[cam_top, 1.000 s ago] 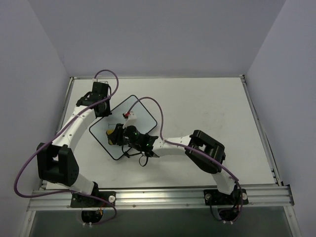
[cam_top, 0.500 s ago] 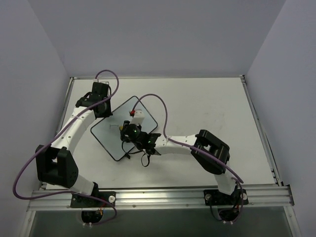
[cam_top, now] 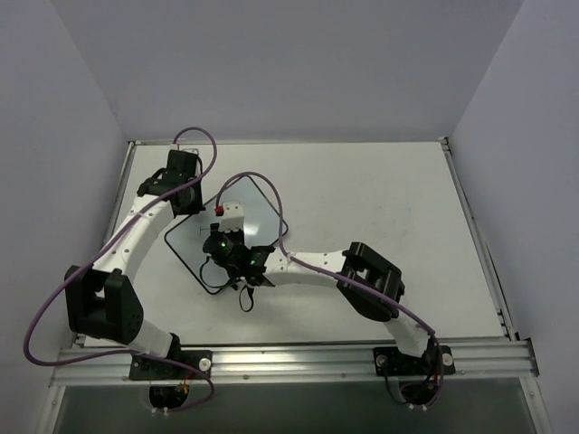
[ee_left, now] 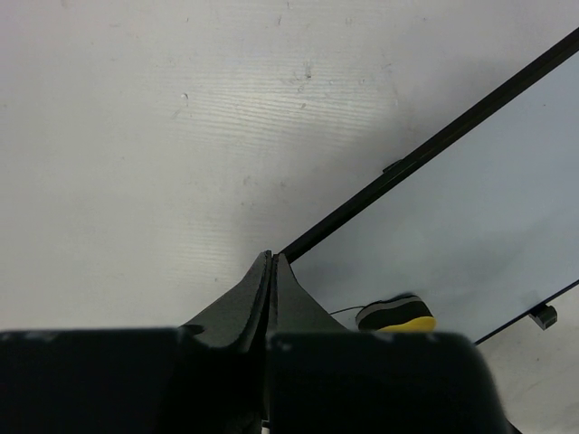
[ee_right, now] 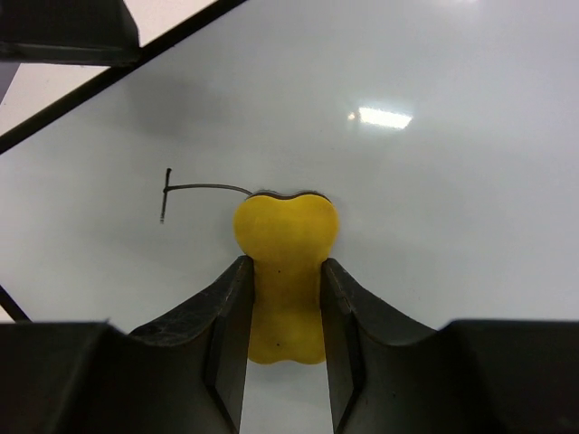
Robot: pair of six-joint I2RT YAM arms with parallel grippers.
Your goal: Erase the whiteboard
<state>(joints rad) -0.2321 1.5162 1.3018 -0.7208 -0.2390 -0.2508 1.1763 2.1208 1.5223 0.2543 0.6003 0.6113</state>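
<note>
While your right tool (ee_right: 285,264) clenched the yellow eraser (ee_right: 285,226) between its two fingers, you had the eraser's front end down on the whiteboard (ee_right: 434,226). A thin black line (ee_right: 204,188) ran leftward from the eraser's upper left edge and ended in a short upright stroke. From above, the whiteboard (cam_top: 190,246) was over the counter (cam_top: 380,199), turned like a diamond, left of centre, with your right tool (cam_top: 215,240) over its middle. Your left tool (ee_left: 271,258) had its fingers closed, their tip right at the board's black rim (ee_left: 434,143). Whether it pressed on the rim or held it up could not be told. From that wrist, the eraser (ee_left: 398,315) showed on the board beyond the rim.
</note>
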